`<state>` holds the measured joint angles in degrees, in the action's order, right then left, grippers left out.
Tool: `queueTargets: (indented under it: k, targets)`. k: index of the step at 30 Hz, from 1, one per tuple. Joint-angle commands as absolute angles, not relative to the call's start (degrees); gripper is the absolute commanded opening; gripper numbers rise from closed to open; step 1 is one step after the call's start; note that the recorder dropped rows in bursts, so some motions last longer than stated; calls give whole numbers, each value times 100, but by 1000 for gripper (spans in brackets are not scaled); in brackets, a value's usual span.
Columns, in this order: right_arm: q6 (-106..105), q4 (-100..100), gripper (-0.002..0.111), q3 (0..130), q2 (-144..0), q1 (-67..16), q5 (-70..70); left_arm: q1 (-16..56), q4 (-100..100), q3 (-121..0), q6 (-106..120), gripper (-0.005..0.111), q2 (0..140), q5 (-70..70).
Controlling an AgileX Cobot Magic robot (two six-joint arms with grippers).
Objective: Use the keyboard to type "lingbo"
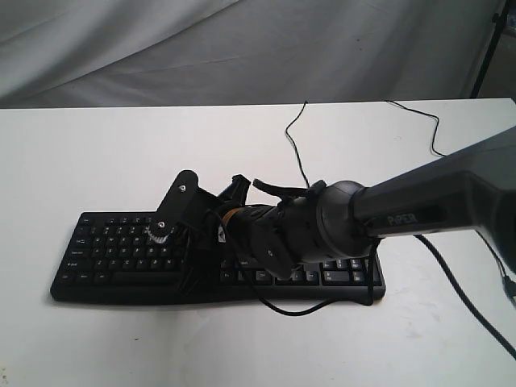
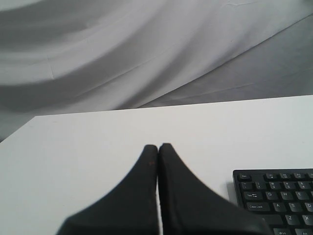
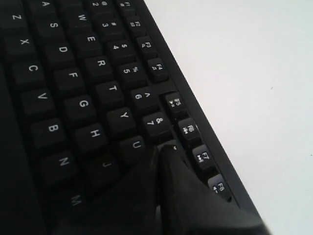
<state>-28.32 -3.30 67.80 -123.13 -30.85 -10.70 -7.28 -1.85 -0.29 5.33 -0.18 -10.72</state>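
Observation:
The black keyboard (image 1: 113, 250) lies across the white table (image 1: 97, 153), number pad to the right. My right arm reaches in from the right over the keyboard's middle. Its gripper (image 1: 187, 246) is shut and empty. In the right wrist view the closed tips (image 3: 161, 148) rest at the key just past U, beside the 7 key (image 3: 155, 123); the arm hides whether they press it. My left gripper (image 2: 157, 147) is shut on nothing above bare table, with the keyboard's corner (image 2: 279, 196) off to one side. The exterior view does not show it.
The keyboard's thin cable (image 1: 294, 137) runs back across the table. A second cable (image 1: 435, 129) trails at the far right, and the arm's own cable (image 1: 290, 310) loops past the keyboard's front edge. A grey cloth (image 1: 242, 48) hangs behind the table.

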Motion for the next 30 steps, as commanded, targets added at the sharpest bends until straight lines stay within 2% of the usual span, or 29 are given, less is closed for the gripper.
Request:
queueTargets:
  k: [1,17,30]
  targets:
    - [-2835,-360,0,6810,-12364,-3091,-1112,-707,-182,0,518,1,0,-1048]
    - [-2835,-360,0,6810,-12472,-3081,-881,-707,-182,0,518,1,0,-1048]
    - [-2835,-287,0,6810,-11849,-3120,-502,-707,-182,0,518,1,0,-1048]
